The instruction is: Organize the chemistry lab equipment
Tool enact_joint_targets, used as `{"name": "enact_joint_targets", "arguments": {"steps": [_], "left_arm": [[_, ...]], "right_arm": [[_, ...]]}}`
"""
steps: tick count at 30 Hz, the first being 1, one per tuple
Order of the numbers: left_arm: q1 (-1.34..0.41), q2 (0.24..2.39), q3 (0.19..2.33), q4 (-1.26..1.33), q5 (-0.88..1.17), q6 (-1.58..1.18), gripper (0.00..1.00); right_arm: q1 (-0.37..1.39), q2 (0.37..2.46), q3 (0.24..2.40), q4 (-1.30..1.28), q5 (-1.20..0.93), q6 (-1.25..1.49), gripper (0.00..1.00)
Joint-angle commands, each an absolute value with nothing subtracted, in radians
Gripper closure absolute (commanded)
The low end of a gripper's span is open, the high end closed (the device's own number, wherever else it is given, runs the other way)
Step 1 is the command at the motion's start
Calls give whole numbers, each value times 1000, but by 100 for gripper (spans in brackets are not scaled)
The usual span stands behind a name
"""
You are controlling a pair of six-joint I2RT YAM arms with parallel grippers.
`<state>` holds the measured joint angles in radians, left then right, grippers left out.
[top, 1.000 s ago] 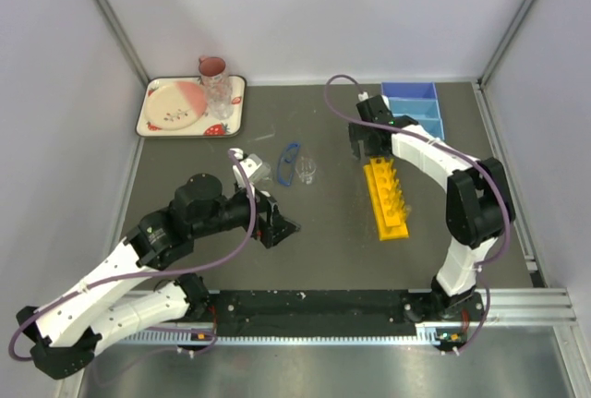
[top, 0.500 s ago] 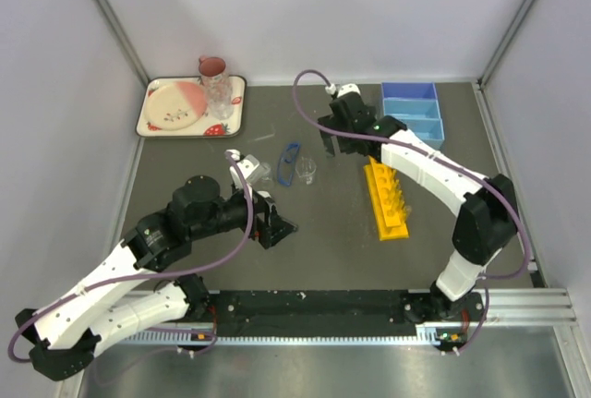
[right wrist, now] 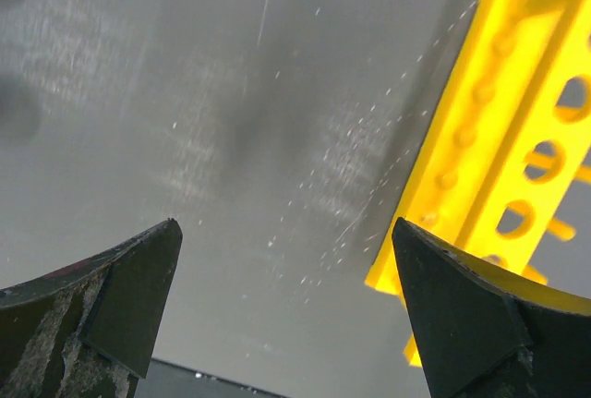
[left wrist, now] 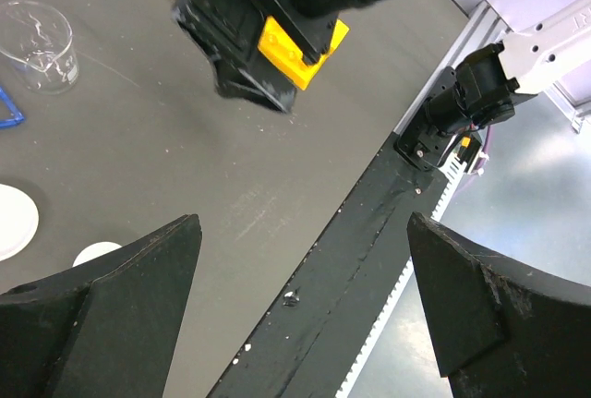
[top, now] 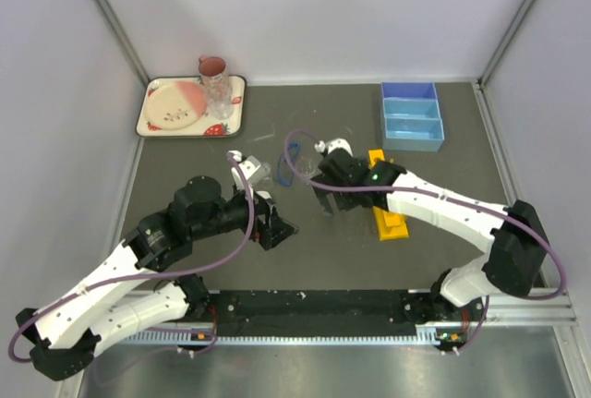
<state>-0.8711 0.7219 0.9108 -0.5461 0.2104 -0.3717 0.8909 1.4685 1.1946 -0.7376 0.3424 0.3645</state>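
Nearest me, the left pincer (top: 282,230) hangs well above the dark tabletop (top: 332,264), left of ctr. Its fingers are spread wide w/ nothing btwn them, and its wrist cam shows only bare surface and the black front rail in the gap. Just past it, mid-tabletop, the right pincer (top: 325,204) points down at the surface, likewise released and holding nothing. Its own cam shows scuffed grey tabletop btwn the fingers, w/ the yellow holed tube rack (right wrist: 517,158) off to one side, close but touching neither finger. From overhead the rack lies flat, right of ctr, long axis running near-to-far. The right forearm crosses its middle, so only the two ends show. On the left wrist cam, the small clear beaker (left wrist: 37,42) stands upright on the tabletop left of the right pincer's black body. A blue edge of the blue-rimmed goggles (left wrist: 7,112) sits just beside it. Two small white round dishes (left wrist: 14,223) lie nearer the left arm, apart from each other. Farther back on the right, the blue divided tray (top: 411,116) sits by the back edge, a little beyond the rack's far end, its three compartments in a row. In the far left corner, the cream strawberry-patterned tray (top: 152,128) carries the pink-and-cream plate (top: 175,102) and the clear tumbler (top: 220,95). The pink mug (top: 213,67) is at its back edge; can't tell if it's on the tray.
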Motion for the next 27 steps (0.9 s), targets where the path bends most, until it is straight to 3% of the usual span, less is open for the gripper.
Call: {"name": "enact_joint_targets", "arguments": {"steps": [1,27], "left_arm": [[-868,713,902,-494,232,-385,1],[-868,719,893,-502,236,-370,1]], "right_arm": [[945,1416,1149,-765,362,452,1],[937,1424,900,-736,509,580,1]]}}
